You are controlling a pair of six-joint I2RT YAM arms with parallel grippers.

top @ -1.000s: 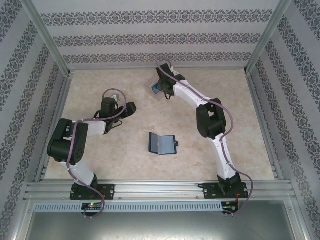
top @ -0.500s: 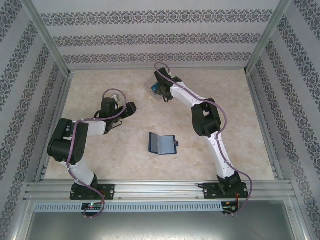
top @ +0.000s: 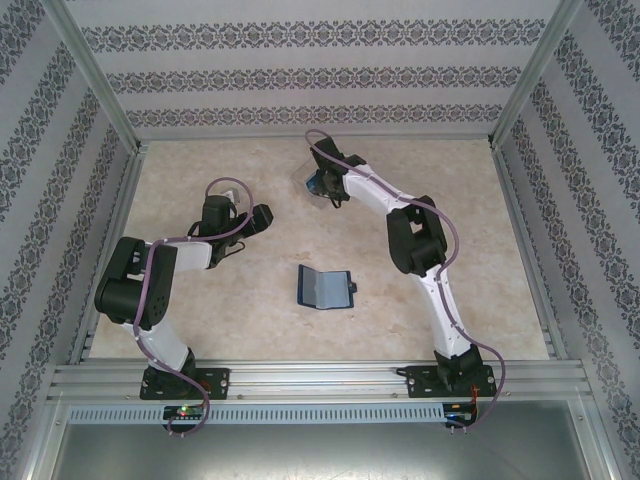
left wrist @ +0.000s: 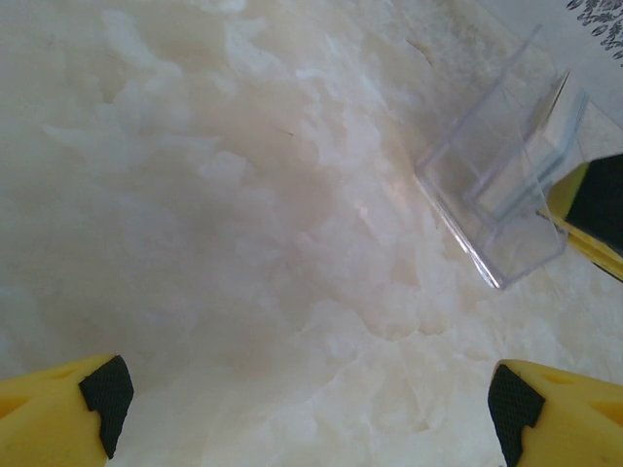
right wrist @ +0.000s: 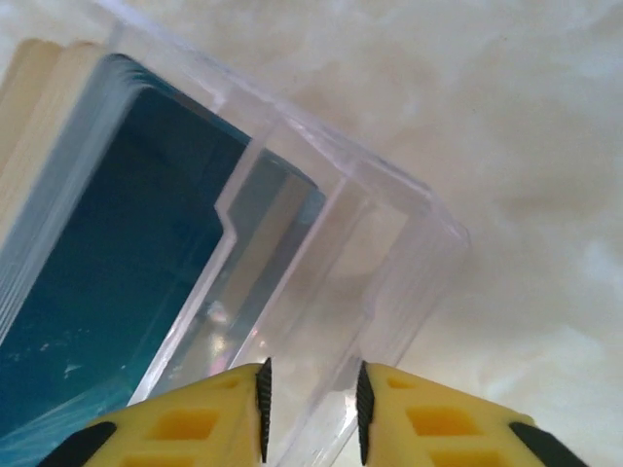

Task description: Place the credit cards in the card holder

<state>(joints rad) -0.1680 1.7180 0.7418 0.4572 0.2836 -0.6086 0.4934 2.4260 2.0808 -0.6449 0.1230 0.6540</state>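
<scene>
The pale marbled counter (top: 230, 300) fills the middle of the top view, walled by patterned panels. The right arm (top: 420, 250) runs from the lower right up toward the upper centre. The left arm (top: 150, 270) is folded at the left of the frame.

The card holder (top: 325, 287) lies opened flat just below the centre of the top view, dark blue, with its clasp tab (top: 354, 290) to the right, well apart from both arms.

The transparent case (top: 305, 178) sits at the upper centre, under the right arm's tip. In the right wrist view the credit cards (right wrist: 117, 263) stand as a blue stack inside it, at the left of the frame.

The left pincer (left wrist: 310, 409) is released, its fingers spread wide over bare counter, with the case at the upper right of its wrist view.

The right pincer (right wrist: 311, 413) has its fingers drawn close together with a wall edge of the case between them. Whether they actually pinch it cannot be told.
</scene>
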